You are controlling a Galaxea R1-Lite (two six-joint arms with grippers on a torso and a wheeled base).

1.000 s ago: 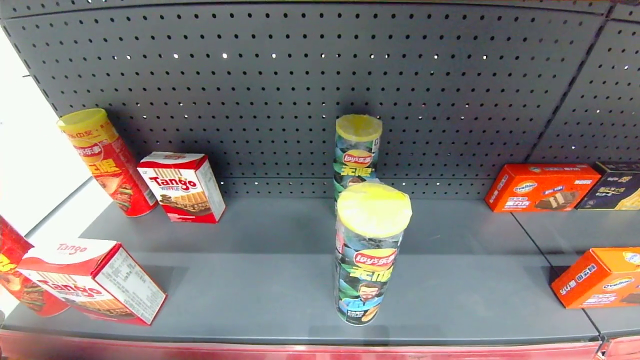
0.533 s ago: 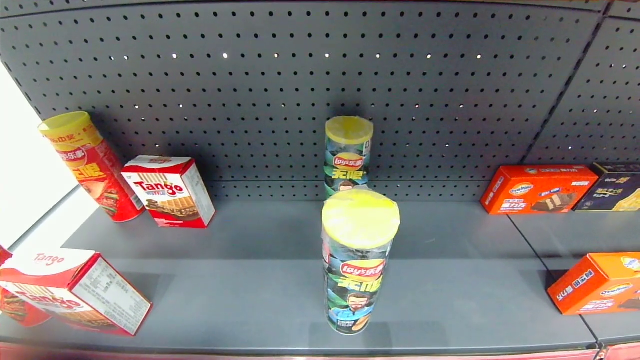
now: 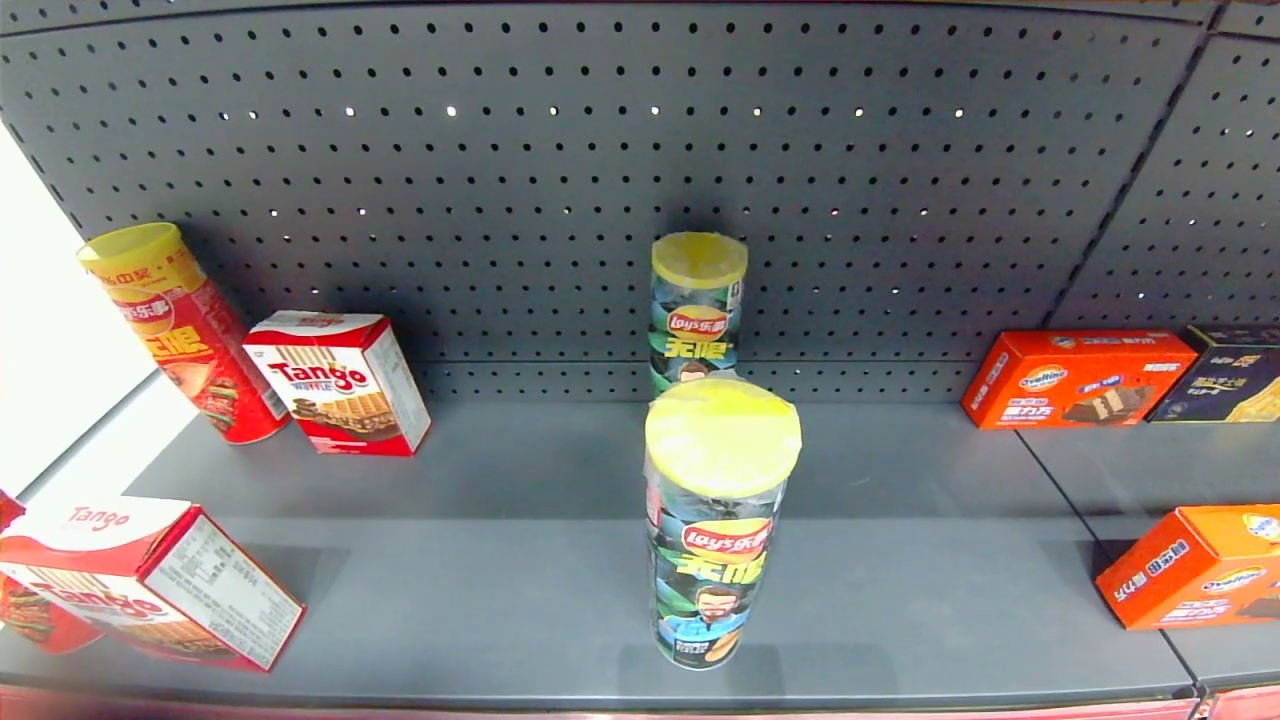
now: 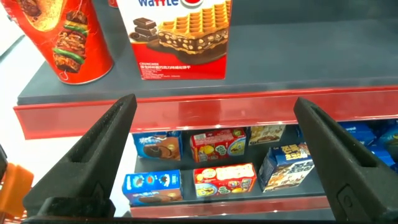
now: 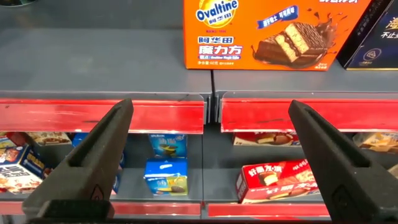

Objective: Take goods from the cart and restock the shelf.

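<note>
Front can point(image 3: 715, 560) and rear can point(image 3: 697, 310), at its 12 o'clock, are shelved; left gripper point(image 4: 214, 106) and right gripper point(image 5: 211, 107) are spread empty; more restocking is judged left.

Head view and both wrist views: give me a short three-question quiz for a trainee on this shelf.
1. True or false: the front green can and the rear green can both stand upright on the shelf.
2. What stands right beside the red chip can at the back? A) wafer box B) bottle C) bag
3. Fill in: the left gripper and the right gripper are both ____.
Key: 1 true; 2 A; 3 open.
</note>
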